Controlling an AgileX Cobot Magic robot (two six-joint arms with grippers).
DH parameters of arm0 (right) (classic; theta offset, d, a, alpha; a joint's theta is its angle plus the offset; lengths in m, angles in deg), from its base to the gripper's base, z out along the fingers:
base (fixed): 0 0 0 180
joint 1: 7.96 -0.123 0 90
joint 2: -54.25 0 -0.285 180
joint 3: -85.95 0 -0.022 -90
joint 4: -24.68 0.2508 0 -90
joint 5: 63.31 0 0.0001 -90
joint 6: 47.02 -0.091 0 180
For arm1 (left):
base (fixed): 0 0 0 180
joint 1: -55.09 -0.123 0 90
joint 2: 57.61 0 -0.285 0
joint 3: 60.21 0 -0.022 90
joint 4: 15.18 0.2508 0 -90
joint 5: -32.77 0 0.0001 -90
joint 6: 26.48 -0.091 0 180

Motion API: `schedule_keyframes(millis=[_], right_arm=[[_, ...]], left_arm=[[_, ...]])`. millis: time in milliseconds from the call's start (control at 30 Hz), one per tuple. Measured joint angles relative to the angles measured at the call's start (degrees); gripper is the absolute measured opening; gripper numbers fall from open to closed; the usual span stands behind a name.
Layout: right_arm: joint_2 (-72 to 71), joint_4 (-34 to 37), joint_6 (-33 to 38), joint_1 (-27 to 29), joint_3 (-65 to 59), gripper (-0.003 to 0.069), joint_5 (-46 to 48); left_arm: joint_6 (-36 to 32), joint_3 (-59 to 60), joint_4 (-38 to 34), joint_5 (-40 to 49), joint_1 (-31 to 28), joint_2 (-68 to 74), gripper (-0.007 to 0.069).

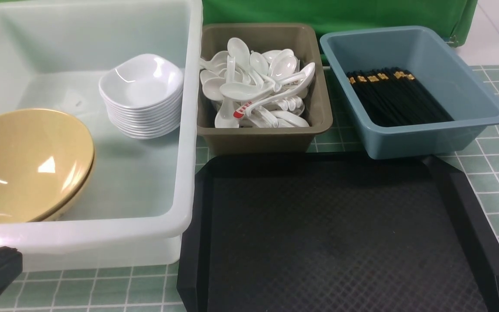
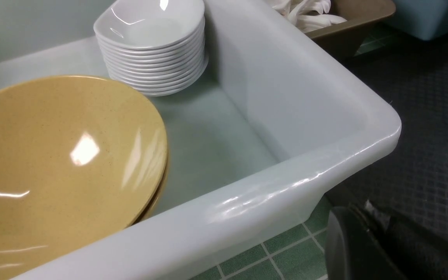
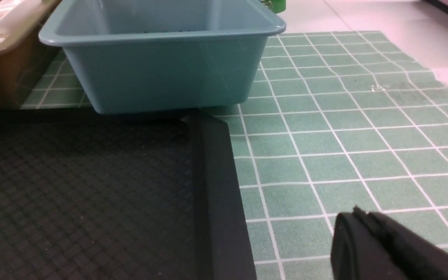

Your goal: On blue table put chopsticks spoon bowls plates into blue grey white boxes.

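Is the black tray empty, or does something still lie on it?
Empty. The front view shows the black tray with only its bare textured surface; both wrist views show the same on the parts they catch.

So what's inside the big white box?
The white box holds a stack of small white plates and tan bowls, nested. How many bowls lie under the top one is hidden, and so is the floor beneath both piles.

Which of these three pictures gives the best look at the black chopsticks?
The front view: the chopsticks lie bundled in the blue box, gold bands showing. The right wrist view shows only that box's outer wall, its contents hidden. The left wrist view catches just a corner of the box, no chopsticks.
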Motion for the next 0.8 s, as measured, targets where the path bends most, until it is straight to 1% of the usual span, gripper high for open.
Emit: schedule_keyframes(millis=[333,500,533,600,633,667,700,767,800], right_arm=[[0.0,0.0,0.0,-0.1,0.0,0.0048,0.0],[0.0,0.0,0.0,-0.1,0.0,0.0048,0.0],[0.0,0.0,0.0,-0.1,0.0,0.005,0.0],[0.0,0.0,0.0,-0.1,0.0,0.0051,0.0],[0.0,0.0,0.0,-0.1,0.0,0.0052,0.0],[0.0,0.0,0.0,-0.1,0.0,0.0052,0.0],[0.0,-0.1,0.0,-0.1,0.0,0.0052,0.0],[0.0,-0.1,0.0,-0.1,0.0,0.0055,0.0],[0.0,-0.1,0.0,-0.1,0.0,0.0055,0.0]], left_arm=[[0.0,0.0,-0.1,0.0,0.0,0.0,-0.0006],[0.0,0.3,1.3,-0.6,0.0,-1.2,-0.0006],[0.0,2.4,1.6,-4.9,-0.4,-2.4,-0.0006],[0.0,4.1,2.1,-7.6,-1.3,-3.0,-0.0006],[0.0,8.2,2.5,-16.6,-5.3,-4.2,-0.0006],[0.0,9.3,2.4,-18.5,-6.4,-4.5,-0.0006],[-0.1,12.6,1.1,-24.8,-9.4,-5.3,-0.0006],[-0.2,20.0,-3.7,-36.8,-17.5,-7.2,-0.0006],[-0.2,22.6,-5.0,-40.2,-20.8,-8.2,-0.0006]])
